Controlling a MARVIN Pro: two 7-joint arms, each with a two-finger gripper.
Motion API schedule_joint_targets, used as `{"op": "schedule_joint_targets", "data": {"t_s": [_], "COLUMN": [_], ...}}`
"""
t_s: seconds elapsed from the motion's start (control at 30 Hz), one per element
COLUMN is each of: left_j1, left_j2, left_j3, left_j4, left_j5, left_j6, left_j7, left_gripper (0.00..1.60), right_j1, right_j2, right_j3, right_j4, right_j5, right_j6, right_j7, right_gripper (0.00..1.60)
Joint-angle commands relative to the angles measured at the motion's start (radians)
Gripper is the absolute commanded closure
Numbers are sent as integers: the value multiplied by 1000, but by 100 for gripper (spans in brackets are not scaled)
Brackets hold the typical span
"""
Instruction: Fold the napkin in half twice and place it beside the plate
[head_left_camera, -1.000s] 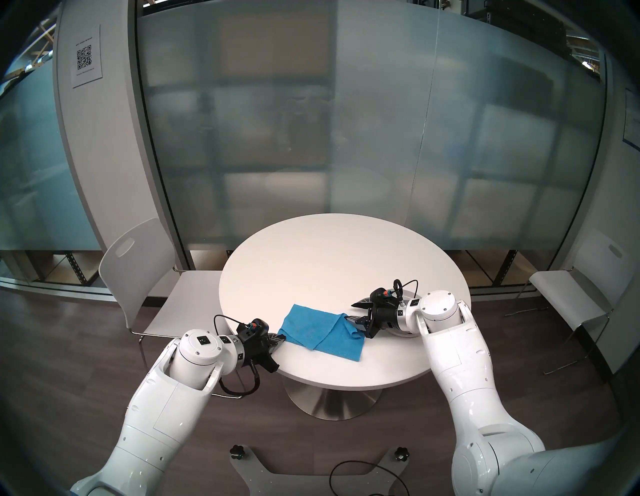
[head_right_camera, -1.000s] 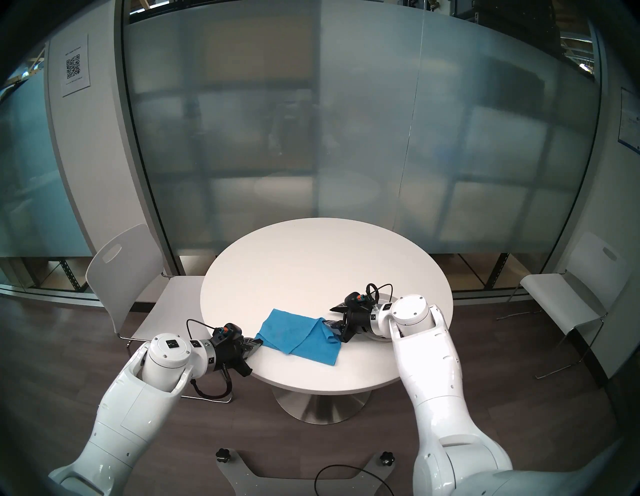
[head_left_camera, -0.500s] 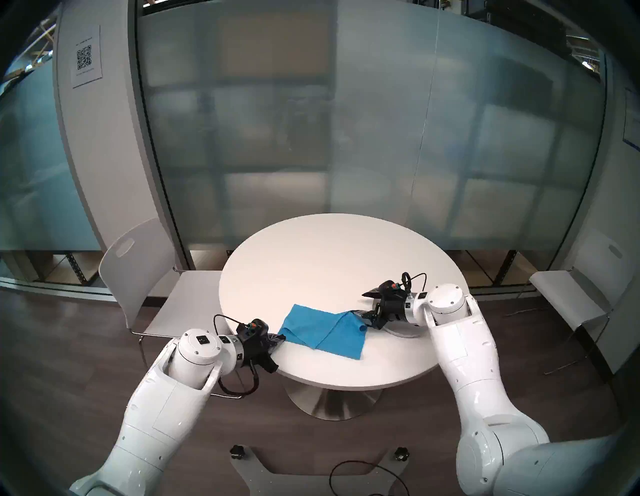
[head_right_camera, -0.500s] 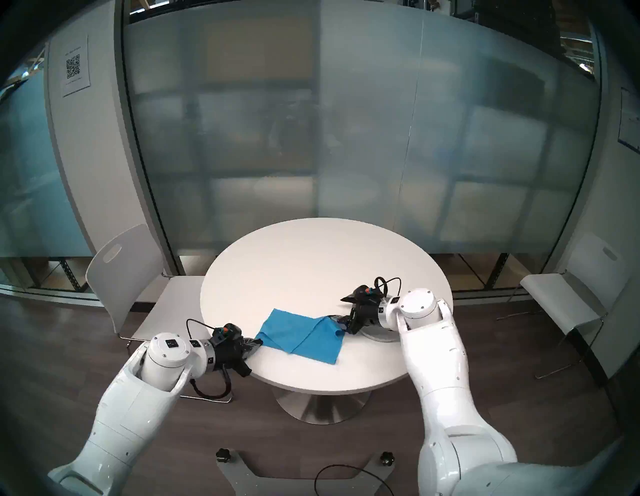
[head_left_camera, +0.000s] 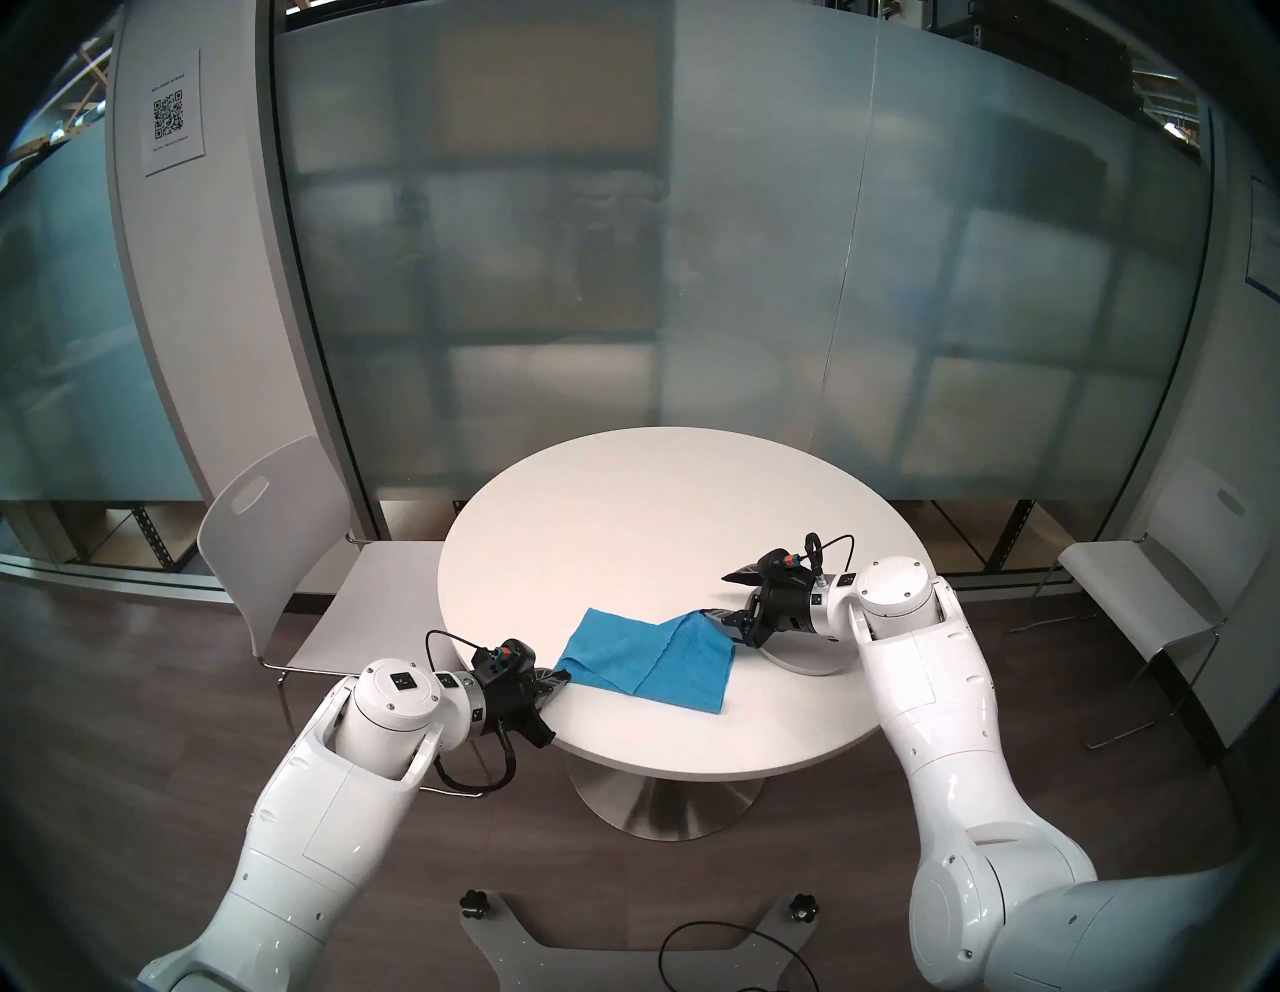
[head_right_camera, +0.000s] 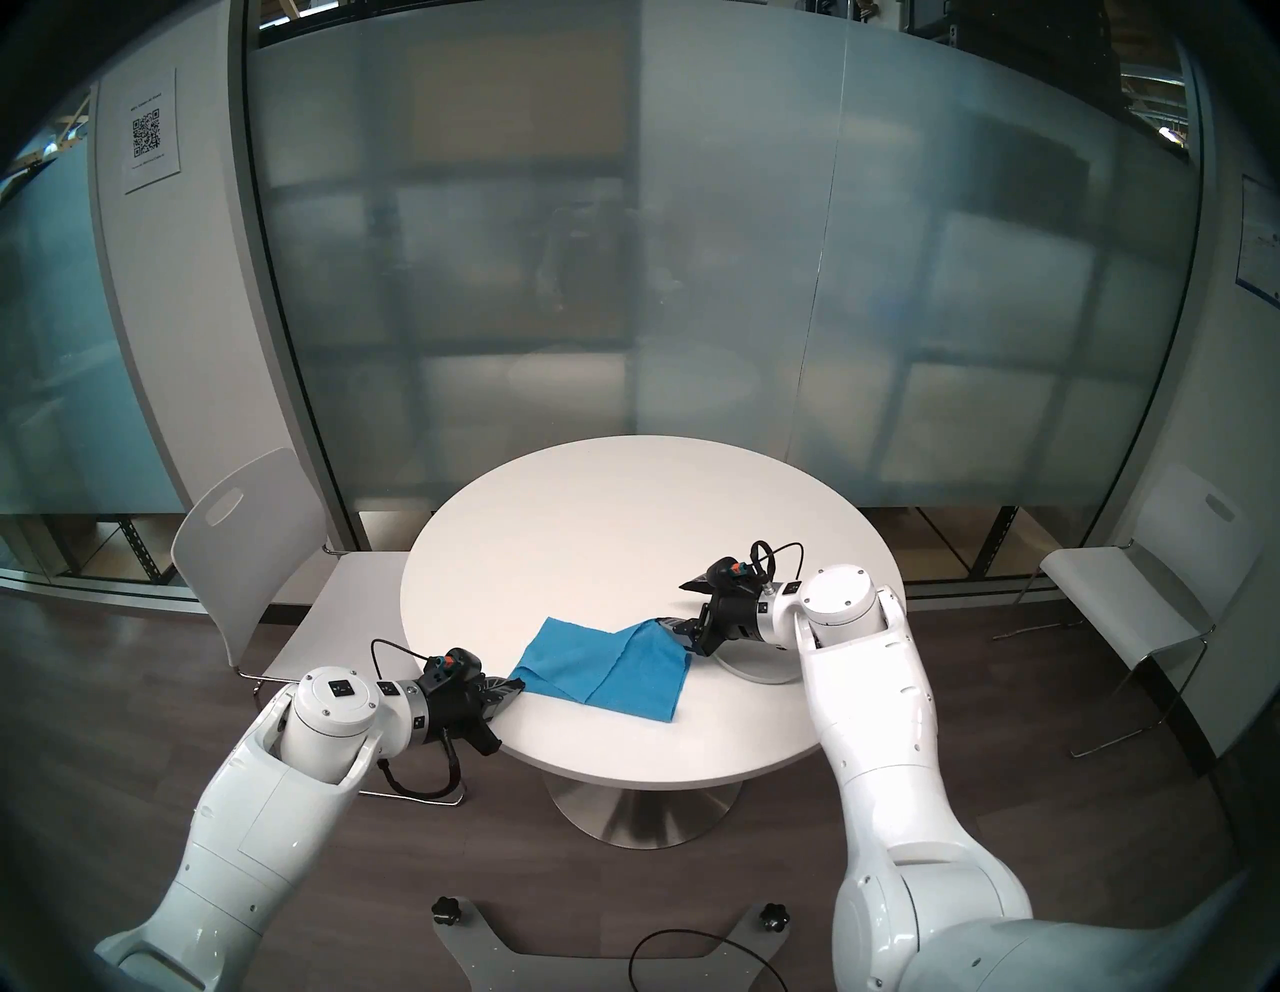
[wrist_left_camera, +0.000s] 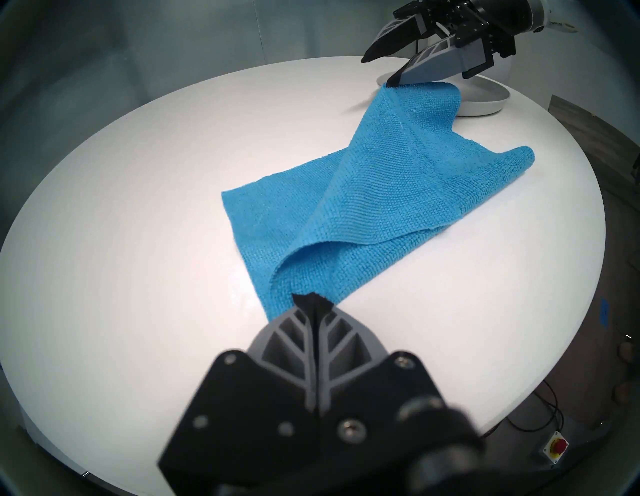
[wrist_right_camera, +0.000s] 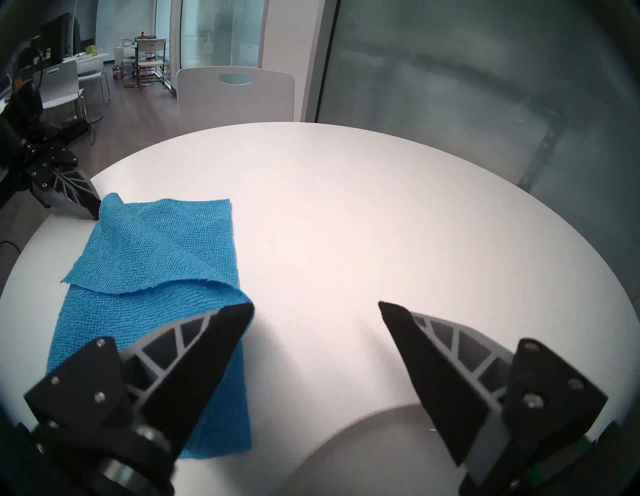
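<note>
We start with the round white table (head_left_camera: 658, 526), which fills the middle of the head view, with a white chair (head_left_camera: 277, 554) at its left. On its lower half lies the blue napkin (head_left_camera: 651, 658), folded over once as far as we can judge, though the upper layer sits askew and one corner is raised toward the right. The plate (head_left_camera: 807, 661) sits just right of the napkin, partly under our right arm; in the left wrist view its grey rim shows at the upper right, close behind the lifted cloth. Our left gripper (wrist_left_camera: 312, 301), at the bottom centre of that view, has its jaws pressed together on the napkin's near corner. Our right gripper (wrist_right_camera: 315, 308) stands with its jaws wide apart and grips nothing, though in the left wrist view one fingertip (wrist_left_camera: 398, 80) touches the raised cloth edge. We judge the first fold roughly made but untidy; the second fold and the final placing beside the plate are not yet done.
</note>
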Motion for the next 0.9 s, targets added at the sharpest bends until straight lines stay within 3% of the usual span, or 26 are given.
{"op": "schedule_joint_targets", "data": {"t_s": [0.0,0.1,0.17,0.43,0.63,0.87], "left_j1": [2,-22,-37,-96,-123,-130], "left_j2": [59,86,98,138,144,148], "left_j3": [40,67,81,119,136,146], "left_j4": [25,28,31,28,34,41], "left_j5": [45,69,81,105,114,114], "left_j6": [12,26,34,67,71,71], "left_j7": [-40,-67,-82,-156,-181,-193], "left_gripper": [160,160,160,160,160,160], "right_j1": [-1,-14,-19,0,32,73], "right_j2": [-16,-18,-20,-34,-46,-46], "right_j3": [-4,-1,9,83,147,188], "right_j4": [-63,-78,-84,-61,-21,33], "right_j5": [15,21,30,80,130,152], "right_j6": [13,22,41,145,259,336], "right_j7": [25,44,58,92,145,171], "right_gripper": [13,11,0,0,0,0]}}
